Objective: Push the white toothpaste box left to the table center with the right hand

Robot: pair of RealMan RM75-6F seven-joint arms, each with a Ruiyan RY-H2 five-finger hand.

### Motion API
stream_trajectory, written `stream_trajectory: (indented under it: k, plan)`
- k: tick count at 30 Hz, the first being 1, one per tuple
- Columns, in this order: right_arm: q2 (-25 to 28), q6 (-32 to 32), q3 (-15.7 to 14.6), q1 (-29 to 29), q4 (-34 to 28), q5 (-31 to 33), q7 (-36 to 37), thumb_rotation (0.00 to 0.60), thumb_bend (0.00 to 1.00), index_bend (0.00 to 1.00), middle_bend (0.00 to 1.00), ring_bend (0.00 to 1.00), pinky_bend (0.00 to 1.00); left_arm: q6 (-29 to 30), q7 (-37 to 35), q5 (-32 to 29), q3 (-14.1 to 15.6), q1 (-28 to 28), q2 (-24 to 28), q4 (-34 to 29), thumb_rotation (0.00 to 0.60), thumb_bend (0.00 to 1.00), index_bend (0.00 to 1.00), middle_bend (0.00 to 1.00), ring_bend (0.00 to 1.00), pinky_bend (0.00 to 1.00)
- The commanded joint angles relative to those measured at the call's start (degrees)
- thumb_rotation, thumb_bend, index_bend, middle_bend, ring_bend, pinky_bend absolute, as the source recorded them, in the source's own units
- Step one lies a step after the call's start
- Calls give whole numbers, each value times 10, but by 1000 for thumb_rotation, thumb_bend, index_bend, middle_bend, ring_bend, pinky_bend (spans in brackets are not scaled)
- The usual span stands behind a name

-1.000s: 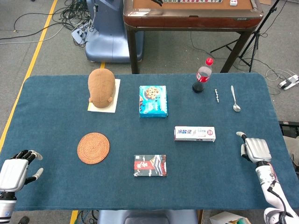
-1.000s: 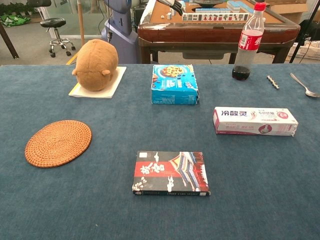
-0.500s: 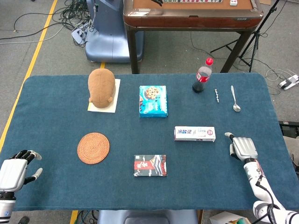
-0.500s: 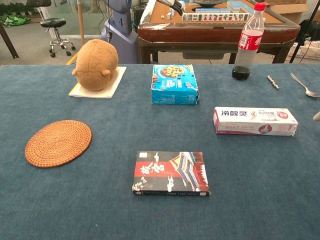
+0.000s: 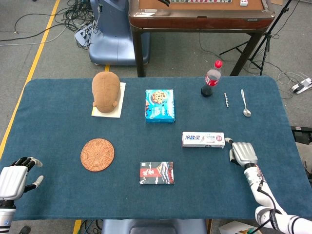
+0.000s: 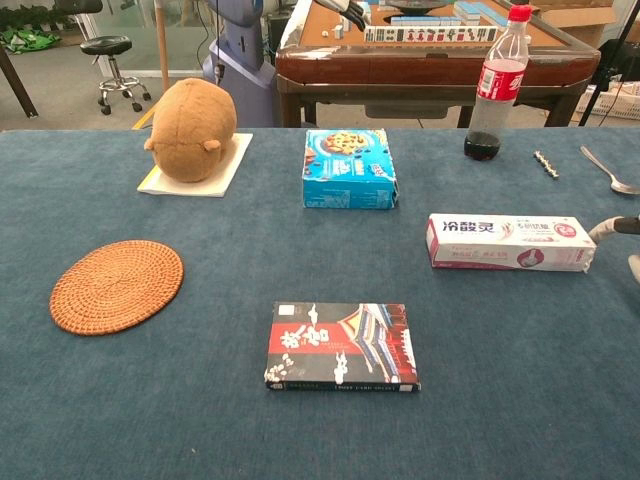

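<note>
White toothpaste box (image 5: 203, 140) lies just left of the empty, open-fingered right hand (image 5: 243, 153).

three boxes (image 5: 203, 139), one bottle (image 5: 212, 78), one spoon (image 5: 244, 103)

right hand (image 5: 243, 153) moved left, perhaps touching toothpaste box (image 5: 203, 140).

Your right hand (image 5: 242, 153) sits just right of the toothpaste box (image 5: 203, 140), toward the tabletop's (image 5: 58, 122) right edge; bottle (image 5: 212, 78) and spoon (image 5: 244, 103) lie behind.
</note>
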Motion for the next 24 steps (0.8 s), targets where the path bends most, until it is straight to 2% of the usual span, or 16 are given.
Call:
stream_trajectory:
  k: [1, 24]
  plan:
    - [-4, -3, 2, 6, 0, 2, -4, 600, 807, 216, 1000, 1000, 1000, 1, -1, 0, -1, 0, 0, 0, 600, 250, 462, 420, 328, 441]
    - [-43, -2, 0, 45, -23, -14, -16, 600, 807, 216, 1000, 1000, 1000, -4, -14, -24, -11, 2, 5, 7, 600, 249, 465, 422, 330, 441]
